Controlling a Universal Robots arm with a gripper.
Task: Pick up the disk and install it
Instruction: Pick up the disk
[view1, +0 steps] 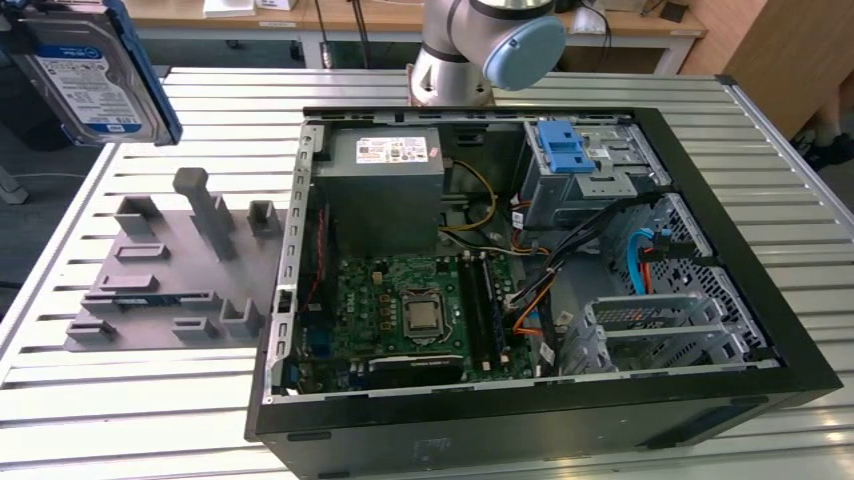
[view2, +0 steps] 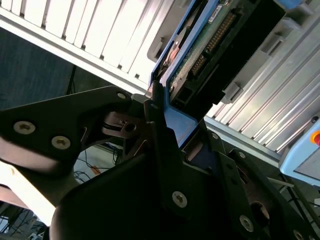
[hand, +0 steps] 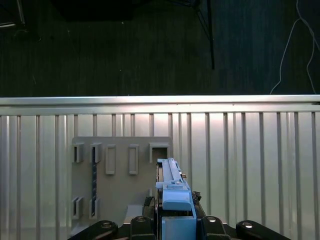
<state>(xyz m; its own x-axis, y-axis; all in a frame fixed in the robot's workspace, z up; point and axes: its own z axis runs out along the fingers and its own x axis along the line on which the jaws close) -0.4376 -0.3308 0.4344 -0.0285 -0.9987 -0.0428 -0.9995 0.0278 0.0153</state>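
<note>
Claw (hand: 176, 220) clamped on disk (hand: 171, 181) | slatted metal table (hand: 250, 160) below | dark floor (hand: 100, 50) past its edge

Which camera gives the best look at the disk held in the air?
The exterior view: the disk shows its white-and-blue label face, at that view's upper left. The first wrist view catches its blue-railed edge end-on; the second wrist view, its connector side close up.

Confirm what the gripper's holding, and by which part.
The disk. The gripper is shut on one end of it, fingers either side of the blue-railed edge.
</note>
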